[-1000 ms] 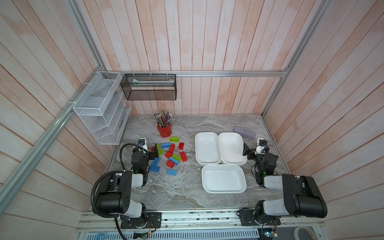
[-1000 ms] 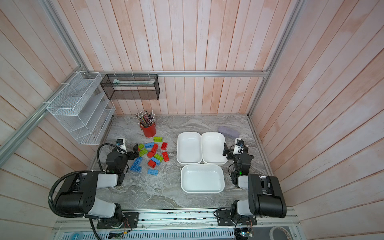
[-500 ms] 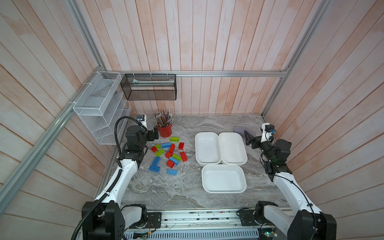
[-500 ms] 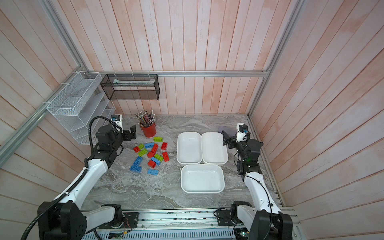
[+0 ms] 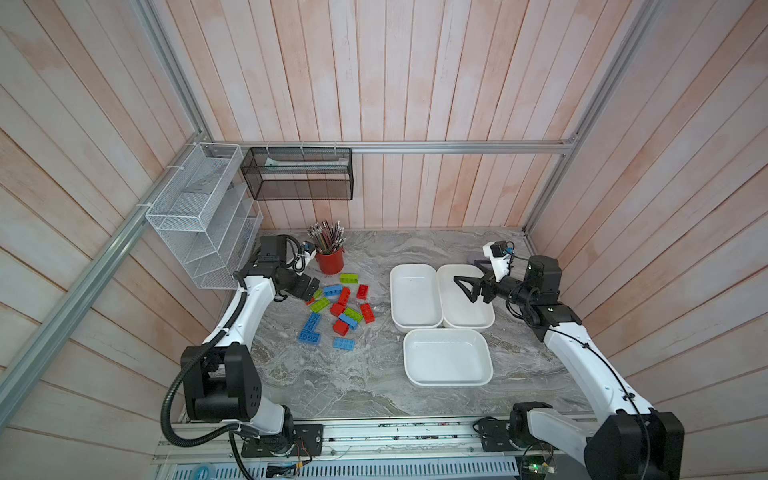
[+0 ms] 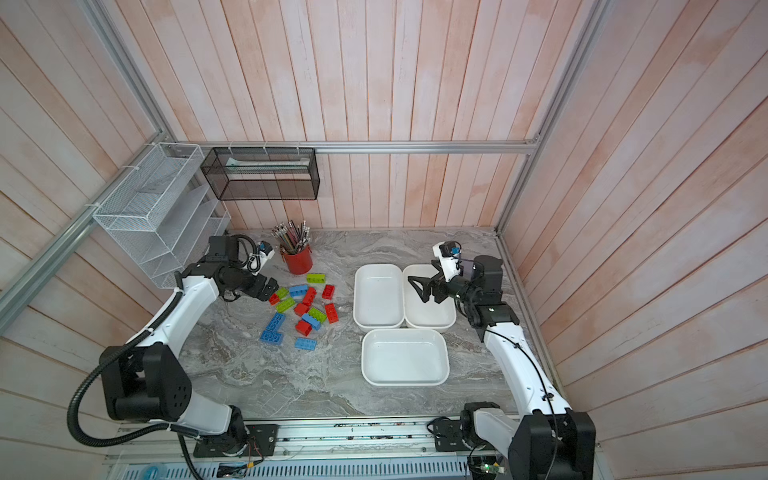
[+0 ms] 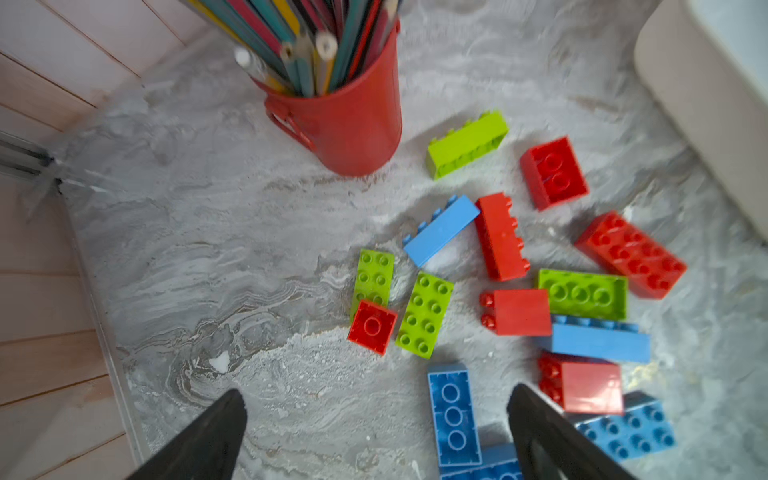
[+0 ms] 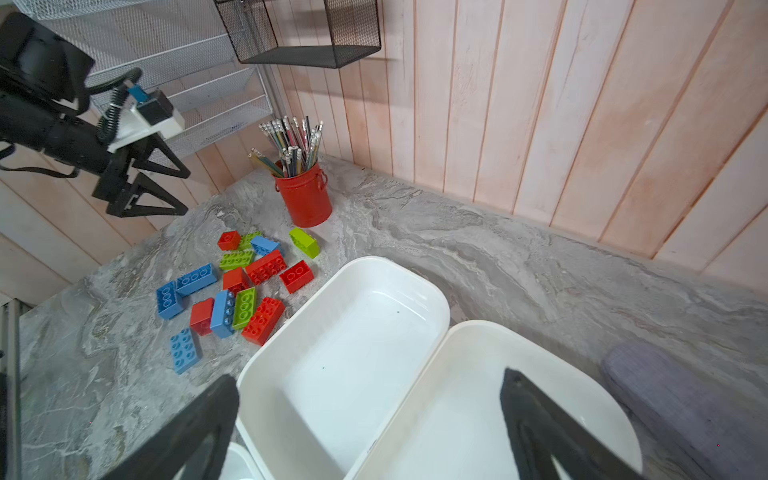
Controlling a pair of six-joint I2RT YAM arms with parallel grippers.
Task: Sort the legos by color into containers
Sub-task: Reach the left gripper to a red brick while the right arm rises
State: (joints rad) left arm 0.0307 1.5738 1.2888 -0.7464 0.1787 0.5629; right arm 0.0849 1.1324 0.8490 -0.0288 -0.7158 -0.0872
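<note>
The left gripper (image 5: pixel 307 289) and right gripper (image 5: pixel 464 289) have both risen higher above the table than they were a second ago. We're seeing the left one hovering at the back-left end of the legos (image 5: pixel 344 296), fingers spread wide and holding nothing. The bricks are lying loose on the surface, left of centre, just in front of the red pencil cup (image 5: pixel 330 261). The right one is hanging over the back-right of the three containers (image 5: pixel 465 318), also wide apart and gripping nothing. The tubs are sitting a little right of centre.
</note>
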